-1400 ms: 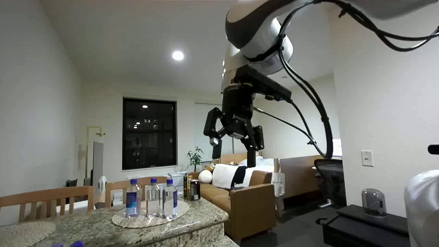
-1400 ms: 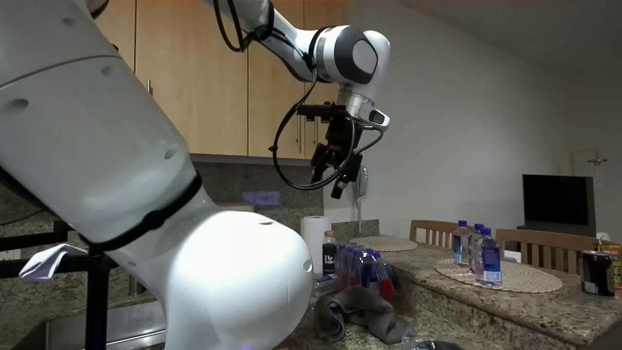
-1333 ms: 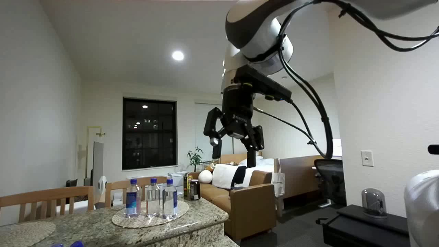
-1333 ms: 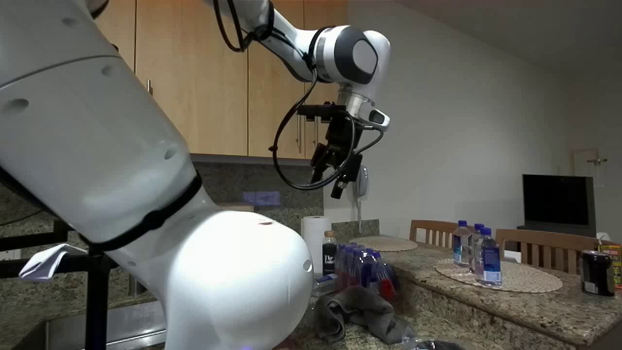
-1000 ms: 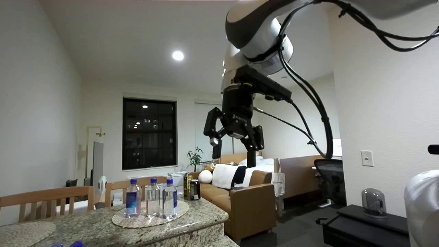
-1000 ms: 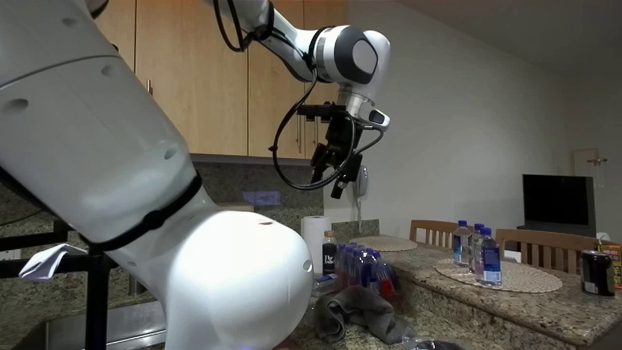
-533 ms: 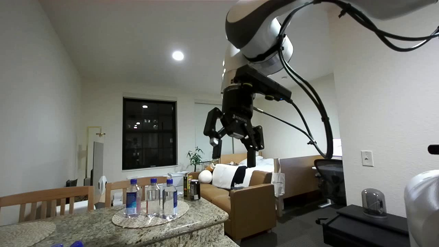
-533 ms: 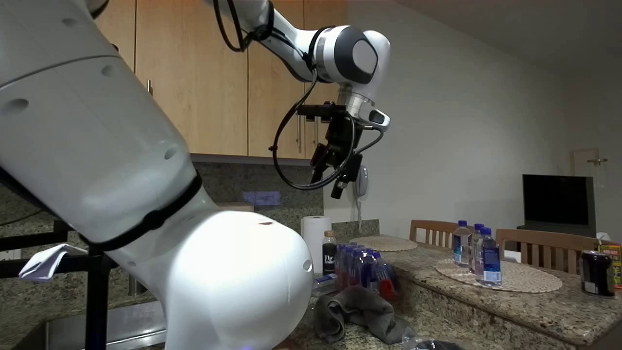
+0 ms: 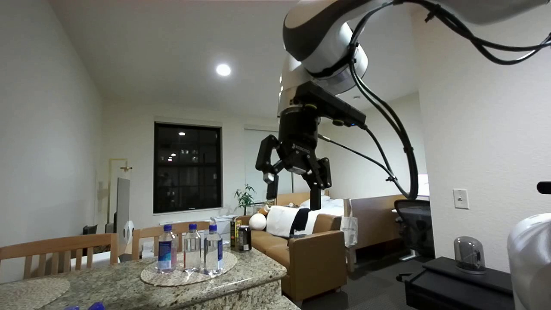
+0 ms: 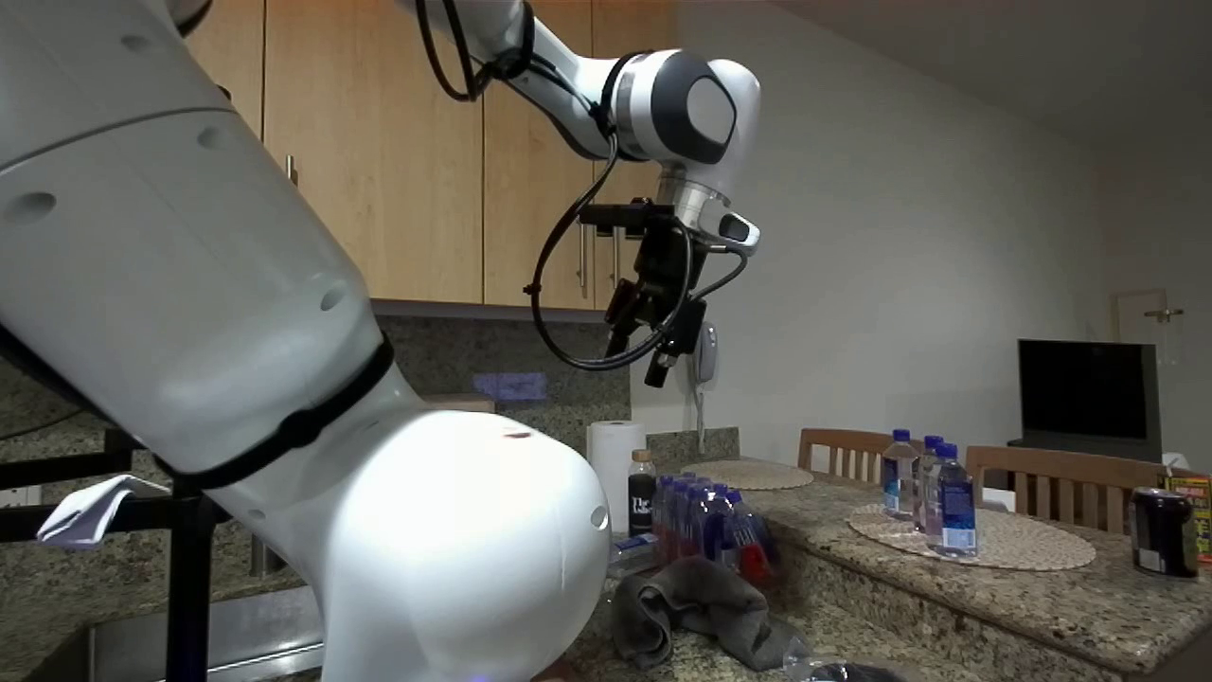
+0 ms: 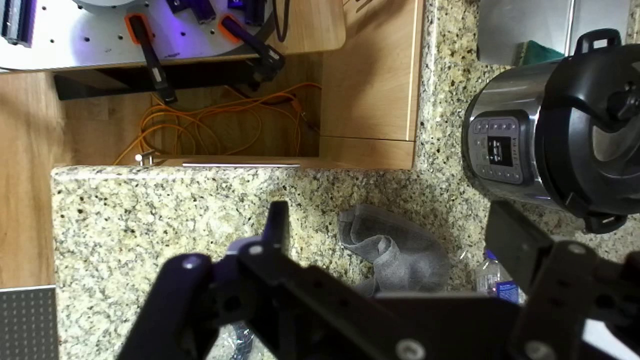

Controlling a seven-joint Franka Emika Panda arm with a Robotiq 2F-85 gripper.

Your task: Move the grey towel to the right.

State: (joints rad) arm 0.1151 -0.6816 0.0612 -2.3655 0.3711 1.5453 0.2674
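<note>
With its two fingers (image 9: 315,200) standing far apart and holding nothing, the end effector (image 9: 294,196) hangs well above the lower desk (image 11: 150,215). In the wrist view, the left and upper edges of this granite desk are visible, and a long stretch of stone runs from the left edge to the grey towel (image 11: 417,255). The towel lies crumpled on the lower desk, set back from the upper edge, and it appears between the fingers. In an exterior view, the raised desk (image 10: 1060,603) borders the room on the right side of the towel.

One electric cooker (image 11: 575,142) stands near the towel. Two woven mats (image 10: 1037,549) lie on the raised desk in both exterior views. A pack of bottles (image 10: 696,521) is near the towel; how many, I cannot tell. Three upright bottles (image 9: 192,252) share one mat. One dark bottle (image 10: 641,502) stands near the pack, and one black can (image 10: 1163,535) on the raised desk.

The word "ROBOTIQ" is readable on the end effector. On the dark bottle, the label begins with "The"; the rest is blurred.
</note>
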